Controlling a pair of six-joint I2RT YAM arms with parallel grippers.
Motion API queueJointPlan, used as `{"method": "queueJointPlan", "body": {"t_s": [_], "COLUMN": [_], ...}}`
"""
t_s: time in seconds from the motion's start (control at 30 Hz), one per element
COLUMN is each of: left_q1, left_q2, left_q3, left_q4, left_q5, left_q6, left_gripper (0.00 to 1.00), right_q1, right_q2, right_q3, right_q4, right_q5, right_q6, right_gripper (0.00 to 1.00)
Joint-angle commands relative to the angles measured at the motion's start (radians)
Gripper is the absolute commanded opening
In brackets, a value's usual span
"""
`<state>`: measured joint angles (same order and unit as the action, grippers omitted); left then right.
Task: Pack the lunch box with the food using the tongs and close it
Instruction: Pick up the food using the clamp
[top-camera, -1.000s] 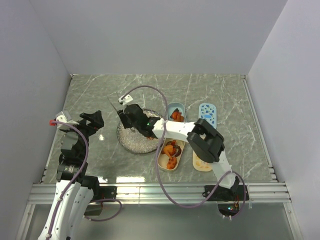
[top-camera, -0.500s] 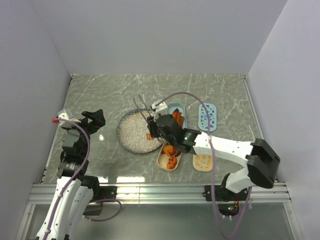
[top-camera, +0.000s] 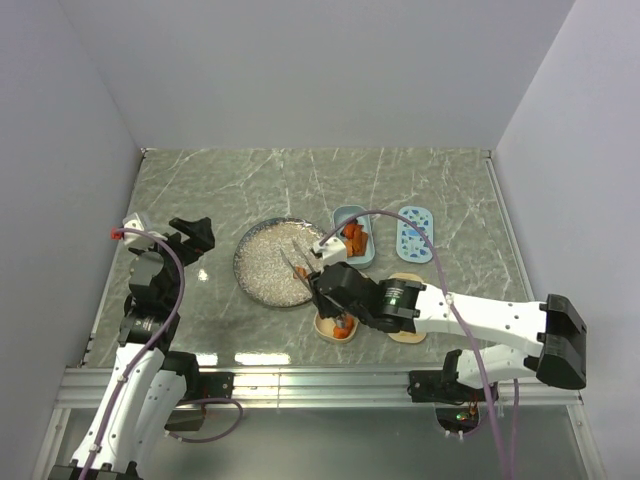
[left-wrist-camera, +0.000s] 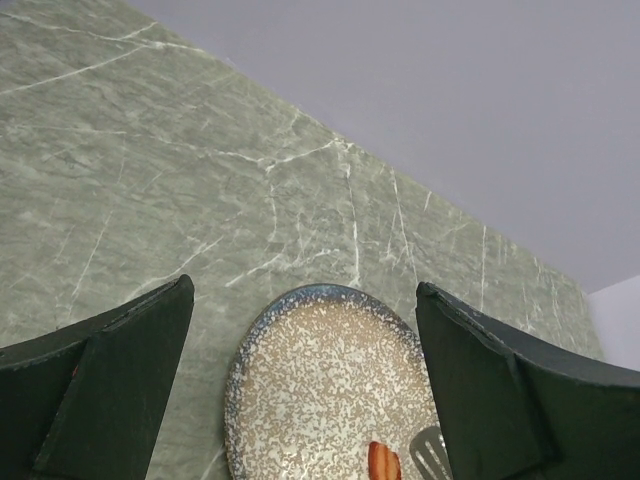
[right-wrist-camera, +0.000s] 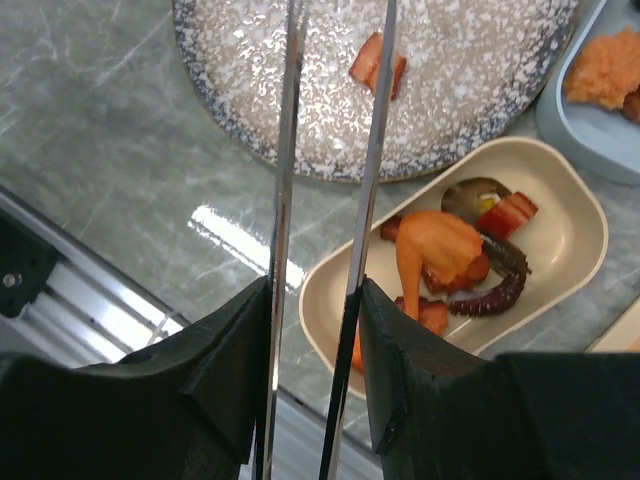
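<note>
My right gripper (right-wrist-camera: 315, 290) is shut on the metal tongs (right-wrist-camera: 287, 150), whose two arms run up between its fingers. The tongs (top-camera: 298, 265) reach over the near right part of the speckled plate (top-camera: 262, 270). One reddish piece of food (right-wrist-camera: 378, 62) lies on the plate (right-wrist-camera: 470, 90), and a tong tip (left-wrist-camera: 430, 455) sits right beside that piece (left-wrist-camera: 383, 462). The beige lunch box tub (right-wrist-camera: 565, 245) holds several orange, red and dark chunks (right-wrist-camera: 440, 250). The blue tub (top-camera: 352, 222) also holds orange food. My left gripper (left-wrist-camera: 305, 290) hangs open and empty left of the plate.
A blue patterned lid (top-camera: 415, 233) lies to the right of the blue tub, and a beige lid (top-camera: 408, 328) lies beside the beige tub (top-camera: 333, 328). The aluminium rail (top-camera: 300, 380) runs along the near table edge. Grey walls close in both sides.
My right arm swung right and pulled back toward the near edge, so the tongs moved from the plate's far left to its near right. A reddish piece now lies on the plate. The left arm barely moved.
</note>
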<state>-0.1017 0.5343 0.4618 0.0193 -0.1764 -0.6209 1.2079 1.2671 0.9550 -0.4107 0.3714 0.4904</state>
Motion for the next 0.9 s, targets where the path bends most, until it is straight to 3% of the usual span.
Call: {"method": "queueJointPlan", "body": {"t_s": [0.0,0.3,0.87], "left_q1": [-0.003,-0.003,-0.003], "left_q2": [0.001,-0.002,-0.023], "left_q3": [0.003,0.001,-0.006], "left_q4": [0.053,0.054,0.053], "left_q5": [0.028,0.034,0.037], "left_q6": [0.016,0.013,0.010], "left_gripper": [0.99,0.99,0.99], "right_q1": [0.013,0.012,-0.024], "right_q2": [-0.070,-0.106,-0.025], "right_q3": [-0.031,-0.136,-0.144], "right_q4": [-0.082,-0.025,0.049], "right_q5": [-0.003,-0.138,-0.086], "right_q6": [0.065,0.074,0.053], "right_gripper": [0.47,0.48,0.50]}}
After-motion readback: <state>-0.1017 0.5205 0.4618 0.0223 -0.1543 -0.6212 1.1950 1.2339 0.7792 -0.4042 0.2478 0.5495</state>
